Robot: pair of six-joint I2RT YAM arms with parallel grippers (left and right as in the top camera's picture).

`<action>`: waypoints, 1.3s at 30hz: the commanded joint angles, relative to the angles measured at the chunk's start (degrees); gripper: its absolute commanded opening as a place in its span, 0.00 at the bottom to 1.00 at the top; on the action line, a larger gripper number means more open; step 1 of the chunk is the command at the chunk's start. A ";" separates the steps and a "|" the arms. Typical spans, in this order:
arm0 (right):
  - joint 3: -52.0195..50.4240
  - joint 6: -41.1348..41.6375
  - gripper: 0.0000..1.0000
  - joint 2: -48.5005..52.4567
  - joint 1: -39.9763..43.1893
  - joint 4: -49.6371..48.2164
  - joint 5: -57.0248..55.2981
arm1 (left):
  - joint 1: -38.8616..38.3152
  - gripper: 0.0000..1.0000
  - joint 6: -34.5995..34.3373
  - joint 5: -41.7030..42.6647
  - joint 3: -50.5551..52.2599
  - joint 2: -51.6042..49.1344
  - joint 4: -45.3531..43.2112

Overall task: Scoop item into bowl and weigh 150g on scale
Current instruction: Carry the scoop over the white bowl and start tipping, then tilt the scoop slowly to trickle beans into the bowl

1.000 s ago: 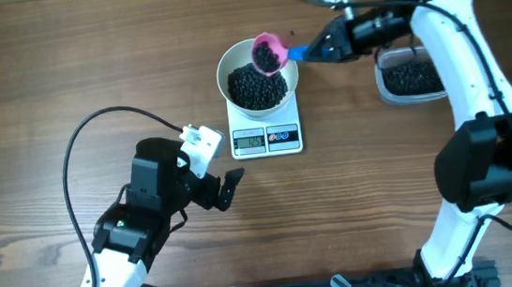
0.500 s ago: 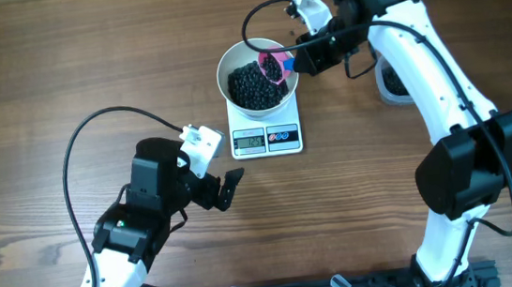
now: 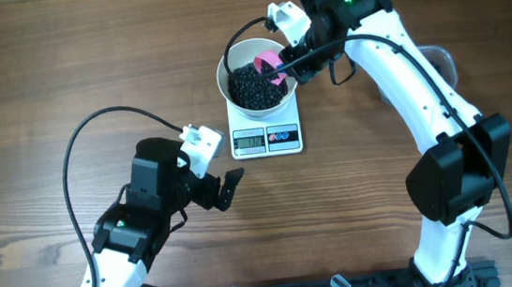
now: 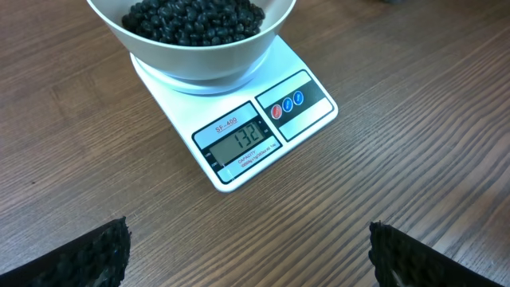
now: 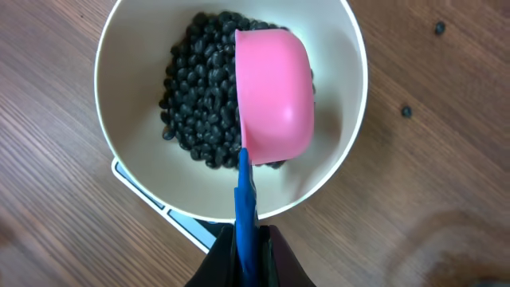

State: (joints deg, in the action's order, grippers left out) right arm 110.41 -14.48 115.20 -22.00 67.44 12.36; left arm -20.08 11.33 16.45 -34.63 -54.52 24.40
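I am watching the right pincer (image 5: 249, 251) clenching the blue handle of the pink plastic scoop (image 5: 275, 96), which is tipped over the tiny round black beads (image 5: 195, 96) in the round white bowl (image 5: 339, 159) just ahead of it. The small white square scale (image 4: 283, 60) beneath is showing 132 and is labelled SF-400. The left pincer (image 4: 251, 255) is hanging spread wide, holding nothing, facing the scale.

The bowl (image 4: 203, 62) runs off the top edge.

The small white flat square kitchen scale (image 4: 283, 60) is showing 132 on its grey digital display (image 4: 241, 142), with SF-400 printed above it.
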 commanded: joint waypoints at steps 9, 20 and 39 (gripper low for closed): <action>1.90 -5.01 0.04 -1.55 -2.43 -2.58 -5.05 | 0.44 1.00 0.68 0.87 0.42 -0.02 -0.13; 1.90 -4.42 0.04 -3.34 0.61 -3.52 5.18 | 0.44 1.00 0.68 0.90 0.42 -0.02 -0.13; 1.90 -4.37 0.04 -3.34 6.16 -3.08 15.15 | 0.44 1.00 0.68 0.87 0.42 -0.02 -0.13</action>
State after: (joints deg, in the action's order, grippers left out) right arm 110.74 -18.33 113.78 -15.94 64.23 25.74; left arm -20.08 11.33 16.45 -34.63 -54.52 24.40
